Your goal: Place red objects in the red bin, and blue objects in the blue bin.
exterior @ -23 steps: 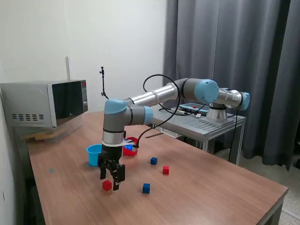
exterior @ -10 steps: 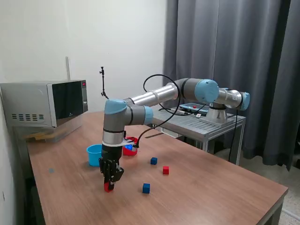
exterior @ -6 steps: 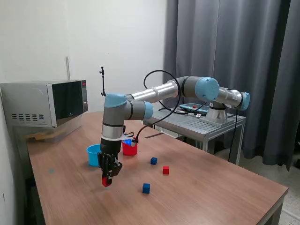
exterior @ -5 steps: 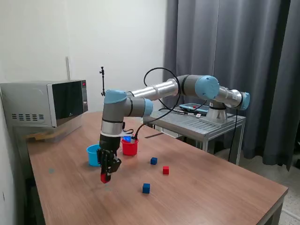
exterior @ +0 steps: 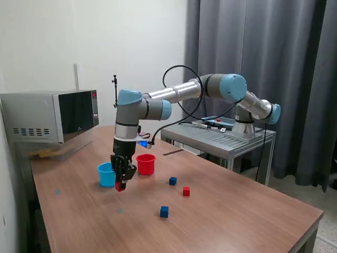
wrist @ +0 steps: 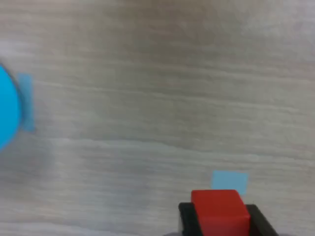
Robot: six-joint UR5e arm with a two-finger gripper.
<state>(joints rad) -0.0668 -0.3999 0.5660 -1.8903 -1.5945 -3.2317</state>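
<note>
My gripper (exterior: 121, 184) hangs above the table, shut on a small red cube (exterior: 120, 186). The wrist view shows that cube (wrist: 219, 211) clamped between the two black fingers (wrist: 186, 220). It hovers beside the light blue cup (exterior: 107, 174) and in front of the red cup (exterior: 146, 164). An edge of the blue cup (wrist: 7, 113) shows in the wrist view. On the table lie another red cube (exterior: 186, 191) and two dark blue cubes (exterior: 172, 181) (exterior: 164, 211), toward the exterior view's right of the cups.
A microwave (exterior: 50, 116) stands at the table's back on the exterior view's left. A metal side table (exterior: 221, 134) carrying the arm's base stands behind on the exterior view's right. Small blue tape marks (wrist: 229, 180) are stuck on the wooden tabletop.
The gripper closed on the red cube on the table, lifted it and carried it toward the cups. The red cup, earlier partly behind the arm, now shows fully.
</note>
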